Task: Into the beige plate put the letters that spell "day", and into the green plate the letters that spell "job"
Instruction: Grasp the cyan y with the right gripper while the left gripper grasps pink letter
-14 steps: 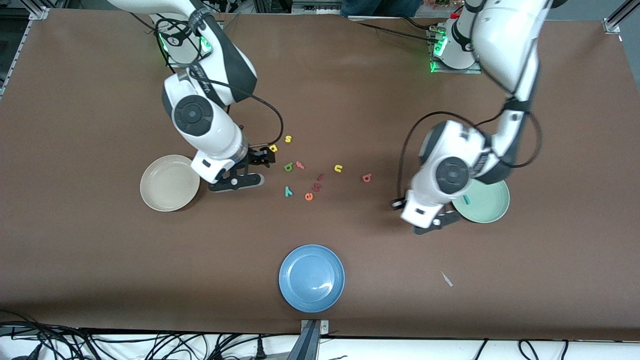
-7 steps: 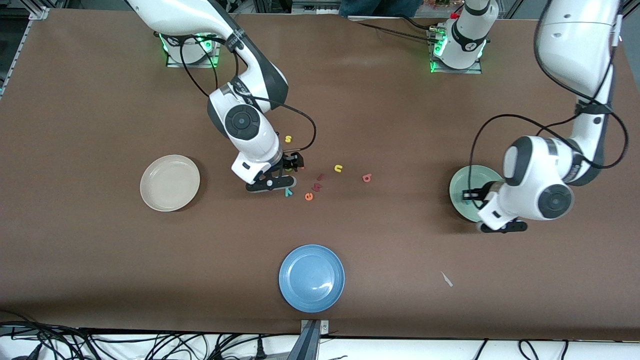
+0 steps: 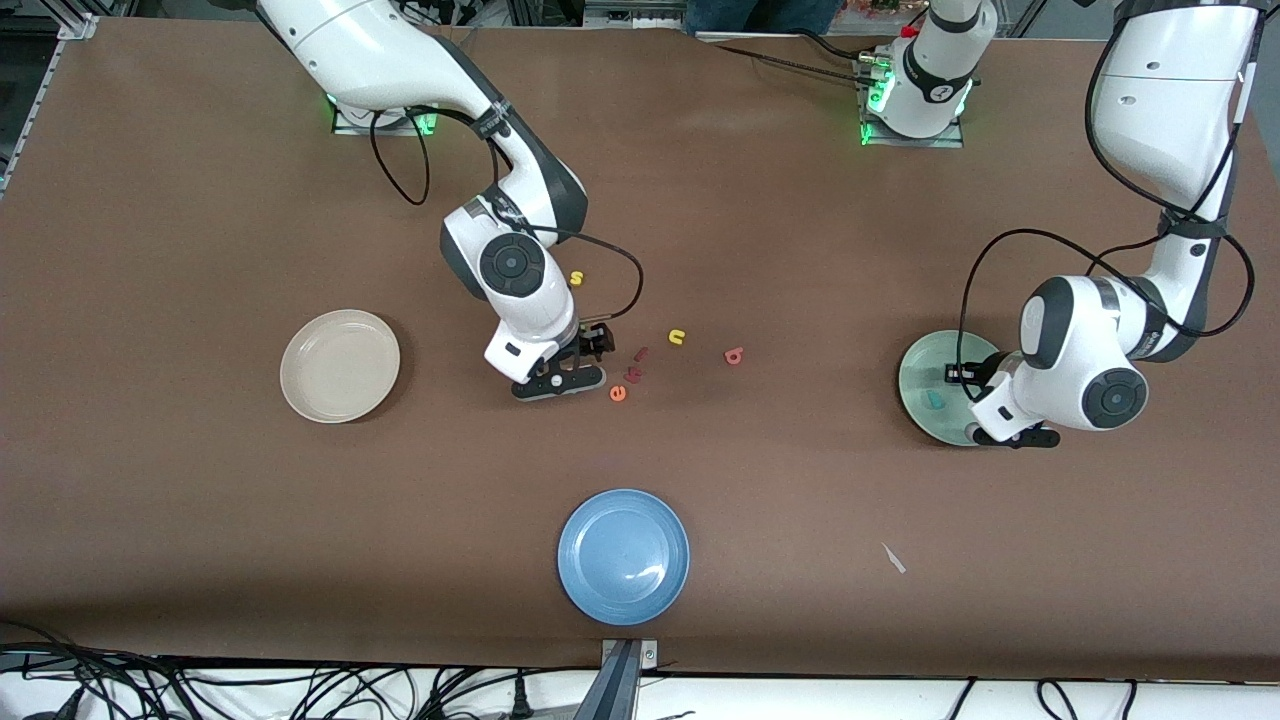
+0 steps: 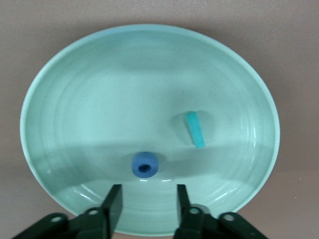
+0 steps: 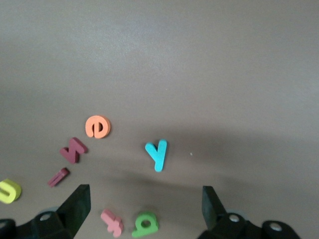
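The green plate (image 4: pixel 60 89) (image 3: pixel 920 370) holds a teal "j" (image 4: pixel 195 129) (image 3: pixel 936 400) and a blue "o" (image 4: pixel 145 165). My left gripper (image 4: pixel 147 205) (image 3: pixel 978 408) hangs low over that plate, open, the "o" lying free just past its fingertips. My right gripper (image 5: pixel 144 206) (image 3: pixel 570 365) is open wide over the letter cluster, the green "d" (image 5: pixel 146 224) between its fingers. The teal "y" (image 5: pixel 157 154) lies a little ahead of them. A pinkish-red "b" (image 3: pixel 734 355) sits toward the left arm's end. The yellow "a" is hidden. The beige plate (image 3: pixel 340 365) holds nothing.
A pink "f" (image 5: pixel 112 221) lies beside the "d". An orange "e" (image 3: pixel 618 393), two dark red letters (image 3: pixel 641 353), a yellow "n" (image 3: pixel 677 337) and a yellow "s" (image 3: pixel 576 279) lie around the cluster. A blue plate (image 3: pixel 623 542) sits near the front edge, a paper scrap (image 3: pixel 893 558) beside it.
My left gripper swung over the green plate and opened, leaving the blue "o" there. My right arm moved from beside the beige plate to over the "d".
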You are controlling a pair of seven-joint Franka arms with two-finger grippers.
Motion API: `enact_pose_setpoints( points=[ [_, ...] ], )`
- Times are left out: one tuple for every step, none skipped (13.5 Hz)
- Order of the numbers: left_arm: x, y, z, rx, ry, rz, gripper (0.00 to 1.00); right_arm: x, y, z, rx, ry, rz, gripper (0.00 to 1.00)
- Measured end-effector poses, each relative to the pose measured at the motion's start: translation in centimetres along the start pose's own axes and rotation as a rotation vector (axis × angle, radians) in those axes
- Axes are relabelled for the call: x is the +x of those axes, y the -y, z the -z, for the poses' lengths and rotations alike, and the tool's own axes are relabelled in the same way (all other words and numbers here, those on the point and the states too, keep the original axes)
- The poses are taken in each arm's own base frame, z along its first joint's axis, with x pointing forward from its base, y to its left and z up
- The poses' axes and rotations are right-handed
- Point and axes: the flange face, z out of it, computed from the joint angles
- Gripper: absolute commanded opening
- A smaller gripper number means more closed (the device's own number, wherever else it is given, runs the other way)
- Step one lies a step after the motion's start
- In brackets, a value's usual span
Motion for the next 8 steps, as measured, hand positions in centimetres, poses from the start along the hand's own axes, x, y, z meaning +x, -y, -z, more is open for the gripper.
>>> enact_pose_setpoints(
  points=[
    [0.1, 0.0, 0.9, 0.001, -0.019, 0.0, 1.0, 0.1, 0.0, -0.9, 0.004, -0.011, 0.004, 0.95],
    [0.0, -0.2, 2.3, -0.002, -0.045, 0.001, 1.0, 0.1, 0.0, -1.8, 0.0, -0.019, 0.013, 0.95],
    [-0.3, -1.0, 4.4, -0.022, -0.074, 0.012, 1.0, 0.0, 0.0, -2.5, -0.006, -0.021, 0.021, 0.94],
    [-0.9, -2.6, 6.5, -0.062, -0.092, 0.041, 1.0, 0.0, 0.0, -3.0, -0.01, -0.022, 0.027, 0.92],
    [-1.8, -5.0, 8.4, -0.093, -0.103, 0.074, 1.0, 0.0, 0.0, -3.2, -0.01, -0.023, 0.029, 0.89],
    [-2.6, -8.0, 9.9, -0.11, -0.11, 0.105, 1.0, 0.0, 0.1, -3.3, -0.008, -0.028, 0.03, 0.88],
    [-3.4, -11.5, 10.7, -0.123, -0.113, 0.138, 1.0, 0.1, 0.1, -3.3, -0.008, -0.033, 0.033, 0.84],
    [-4.1, -15.1, 10.9, -0.137, -0.119, 0.169, 1.0, 0.1, 0.1, -3.3, -0.009, -0.04, 0.039, 0.84]
  ],
)
